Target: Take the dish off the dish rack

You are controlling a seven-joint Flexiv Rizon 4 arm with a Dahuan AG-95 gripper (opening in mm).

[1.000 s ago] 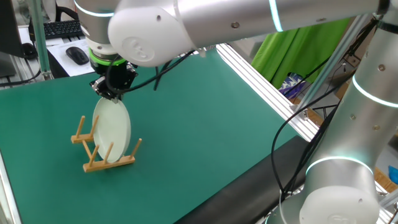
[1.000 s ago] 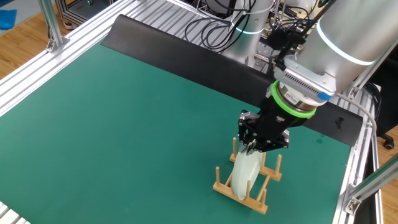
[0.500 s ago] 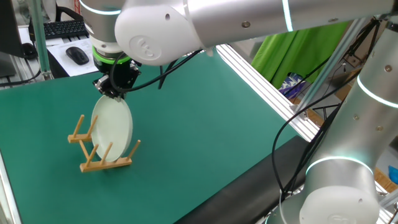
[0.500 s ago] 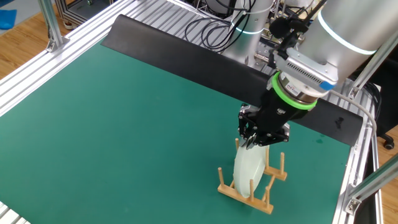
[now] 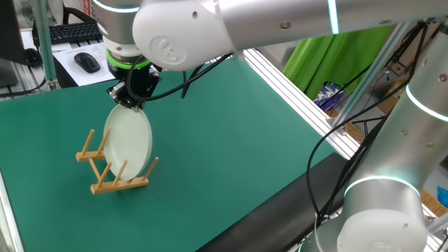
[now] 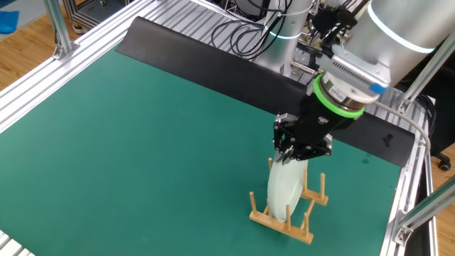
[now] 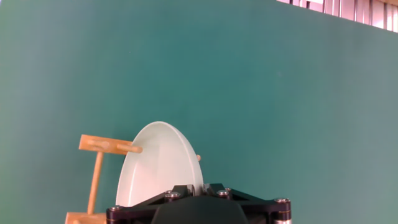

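The dish [image 5: 128, 145] is a pale greenish-white plate standing on edge between the pegs of the small wooden dish rack [image 5: 105, 175]. My gripper [image 5: 128, 102] is straight above it, shut on the dish's top rim. In the other fixed view the gripper [image 6: 286, 159] pinches the top of the dish [image 6: 285, 193], whose lower part still sits within the rack [image 6: 287, 218]. The hand view shows the dish [image 7: 160, 162] running up between the jaws at the bottom edge, with the rack's pegs [image 7: 106, 146] to its left.
A green mat [image 5: 224, 126] covers the table. Aluminium rails [image 5: 294, 91] border it on the right. A keyboard [image 5: 70, 31] and a mouse [image 5: 87, 62] lie beyond the far edge. A black strip [image 6: 213, 64] runs along the mat's edge in the other fixed view.
My gripper has risen slightly with the dish's rim in it. The dish has lifted a little and stands more upright; the rack shifted slightly earlier and now rests still.
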